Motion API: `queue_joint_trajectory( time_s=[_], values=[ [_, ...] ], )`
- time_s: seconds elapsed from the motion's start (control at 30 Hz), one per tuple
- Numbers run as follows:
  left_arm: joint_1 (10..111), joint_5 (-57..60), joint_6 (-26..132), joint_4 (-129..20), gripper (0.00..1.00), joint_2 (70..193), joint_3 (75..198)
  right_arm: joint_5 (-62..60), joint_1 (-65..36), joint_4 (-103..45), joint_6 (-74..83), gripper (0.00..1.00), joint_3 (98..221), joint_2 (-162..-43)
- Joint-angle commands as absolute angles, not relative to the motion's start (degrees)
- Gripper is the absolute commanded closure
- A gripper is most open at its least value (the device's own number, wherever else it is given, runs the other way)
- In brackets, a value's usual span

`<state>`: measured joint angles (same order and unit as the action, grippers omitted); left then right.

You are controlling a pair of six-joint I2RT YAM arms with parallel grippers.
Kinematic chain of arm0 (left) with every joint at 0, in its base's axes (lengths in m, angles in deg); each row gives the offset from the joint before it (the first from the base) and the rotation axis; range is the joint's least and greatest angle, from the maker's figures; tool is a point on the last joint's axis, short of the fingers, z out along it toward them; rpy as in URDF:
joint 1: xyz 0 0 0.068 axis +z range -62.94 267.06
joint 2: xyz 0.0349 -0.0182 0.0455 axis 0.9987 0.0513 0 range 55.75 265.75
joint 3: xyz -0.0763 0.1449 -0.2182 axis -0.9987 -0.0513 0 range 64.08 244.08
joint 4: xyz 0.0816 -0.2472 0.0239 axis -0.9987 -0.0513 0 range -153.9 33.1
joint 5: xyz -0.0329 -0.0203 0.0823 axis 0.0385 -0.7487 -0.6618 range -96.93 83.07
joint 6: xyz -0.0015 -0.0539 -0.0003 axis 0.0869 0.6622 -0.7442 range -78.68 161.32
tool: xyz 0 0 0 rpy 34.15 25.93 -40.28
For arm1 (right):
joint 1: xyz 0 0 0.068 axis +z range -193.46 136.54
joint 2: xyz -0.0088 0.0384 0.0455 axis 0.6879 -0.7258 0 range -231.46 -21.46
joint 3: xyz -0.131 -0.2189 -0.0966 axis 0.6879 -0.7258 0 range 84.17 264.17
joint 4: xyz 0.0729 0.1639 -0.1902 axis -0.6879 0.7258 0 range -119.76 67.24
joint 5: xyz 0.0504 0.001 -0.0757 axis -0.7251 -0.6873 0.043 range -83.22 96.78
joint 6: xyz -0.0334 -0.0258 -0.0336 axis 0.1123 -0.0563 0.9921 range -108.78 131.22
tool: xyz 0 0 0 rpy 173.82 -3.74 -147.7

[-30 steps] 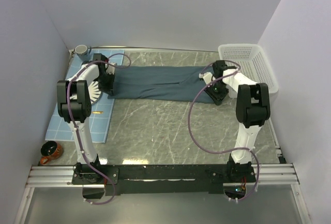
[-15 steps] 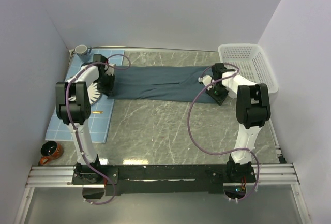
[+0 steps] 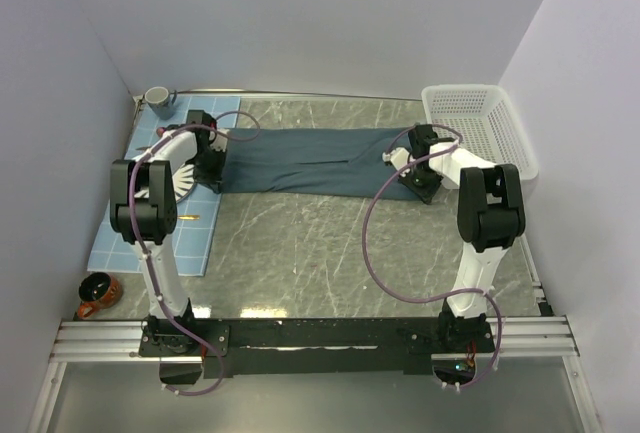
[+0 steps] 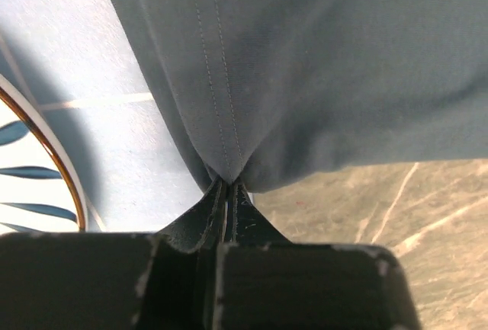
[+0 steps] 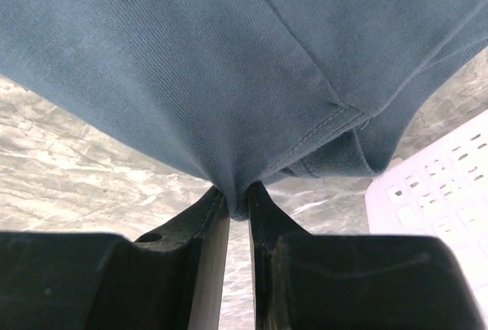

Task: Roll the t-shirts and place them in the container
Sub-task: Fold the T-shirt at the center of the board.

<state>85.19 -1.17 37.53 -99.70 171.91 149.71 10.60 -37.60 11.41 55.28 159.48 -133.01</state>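
The t-shirt [image 3: 315,160] is spread across the far marble counter [image 3: 330,243]. Its edges are pinched by left claw [image 4: 227,187] and right claw [image 5: 237,197].

Materials and finishes on the table
T-shirt [image 3: 305,160]: soft matt stitched cloth. Table [image 3: 330,243]: polished grey marble-look surface. Basket [image 3: 480,123]: white perforated plastic. Placemat [image 3: 150,238]: smooth, matt blue.

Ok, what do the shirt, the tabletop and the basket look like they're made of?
The shirt looks like soft matte knit cotton: fine ribbed weave, stitched seams, and it puckers where the left gripper and right gripper pinch it. The tabletop looks like polished grey marble or a marble-print laminate: pale veins, slight sheen. The basket looks like white moulded plastic with a perforated grid.
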Motion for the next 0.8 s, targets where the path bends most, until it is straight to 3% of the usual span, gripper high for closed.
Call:
queue_joint_trajectory(
  time_s=[0.0, 0.33, 0.43, 0.5, 0.6, 0.67, 0.77],
  values=[
    [84.86, -0.34, 36.93, -101.10, 0.99, 165.27, 146.63, 15.31, -38.72, 13.58, 57.80, 0.80, 156.77, -130.98],
    [85.30, -0.52, 32.88, -105.58, 0.99, 151.30, 134.40, 17.15, -39.25, 14.19, 60.53, 0.83, 153.78, -128.78],
    [85.30, 0.88, 32.36, -107.96, 0.99, 147.78, 131.85, 15.75, -39.33, 17.08, 60.27, 0.72, 154.66, -127.73],
    [85.30, 0.63, 32.18, -109.36, 0.82, 145.23, 130.97, 13.91, -39.25, 21.03, 59.39, 0.54, 157.62, -126.85],
    [85.39, 0.10, 31.30, -109.81, 0.64, 141.19, 131.40, 7.44, -39.16, 28.41, 57.20, 0.39, 165.17, -124.39],
    [85.39, 0.01, 31.56, -108.67, 0.54, 140.13, 132.72, 3.99, -38.81, 32.53, 55.70, 0.38, 169.40, -123.15],
    [85.30, 1.68, 32.70, -105.96, 0.51, 142.48, 136.06, -2.78, -37.23, 36.23, 54.12, 0.38, 178.37, -123.67]
  ],
)
